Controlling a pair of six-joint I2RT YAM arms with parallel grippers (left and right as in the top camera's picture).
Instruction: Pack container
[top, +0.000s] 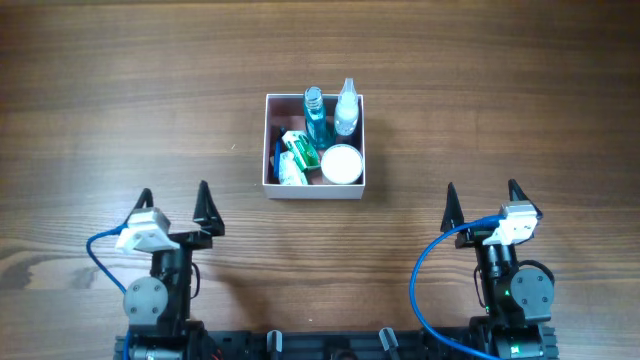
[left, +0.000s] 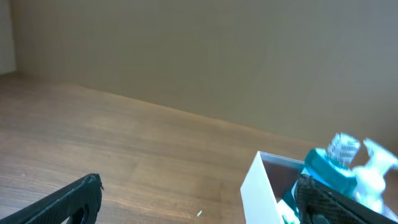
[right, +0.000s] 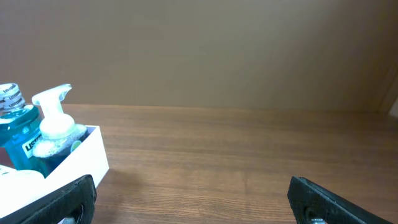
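- Overhead: the container (top: 266, 140) stands mid-desk (top: 120, 80), ahead of both arms. A blue mouthwash bottle (top: 314, 112) and a clear pump bottle (top: 346, 110) lie along its far wall. A white-lidded jar (top: 342, 163) fills the near right corner, with a green-and-white packet (top: 300, 150) to its left. The left gripper (top: 175, 195) and right gripper (top: 482, 190) are both spread, well apart from the container.
- Left wrist: the black fingers (left: 68, 202) are spread wide, pinching nothing. The container's white corner shows at lower right.
- Right wrist: the fingers (right: 336, 199) are spread wide. The container sits at the left edge, and both bottles rise above its wall.
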